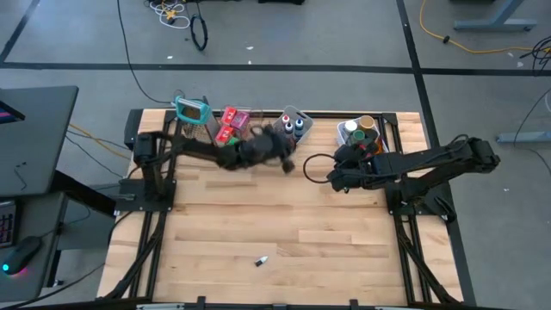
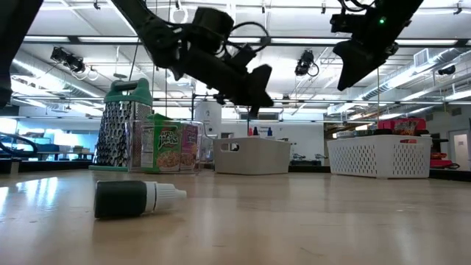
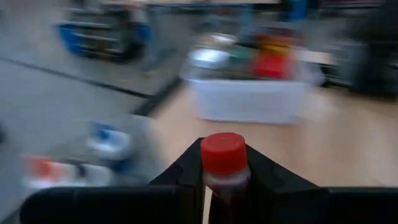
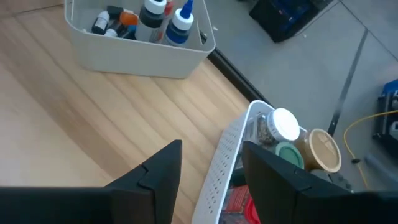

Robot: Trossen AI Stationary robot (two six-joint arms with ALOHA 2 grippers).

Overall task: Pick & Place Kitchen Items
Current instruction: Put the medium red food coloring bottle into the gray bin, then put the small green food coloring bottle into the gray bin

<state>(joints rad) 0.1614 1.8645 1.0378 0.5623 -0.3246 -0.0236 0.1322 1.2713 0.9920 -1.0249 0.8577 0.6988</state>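
I carry a red-capped bottle (image 3: 224, 163) clamped in my left gripper (image 1: 285, 160) above the table (image 1: 284, 224), heading for the grey bin (image 1: 296, 123), while my right gripper (image 4: 211, 163) hangs open and empty over the white bin (image 4: 225, 163).

1. Left arm: reaches from its base at the table's left rear across toward the middle rear; raised above the surface in the low view.
2. Left gripper (image 1: 285, 161): fingers (image 3: 186, 171) closed on a red-capped bottle (image 3: 224, 163).
3. Right arm: extends leftward from its base at the table's right side.
4. Right gripper (image 4: 208, 165): fingers parted, nothing between them, held above the table.
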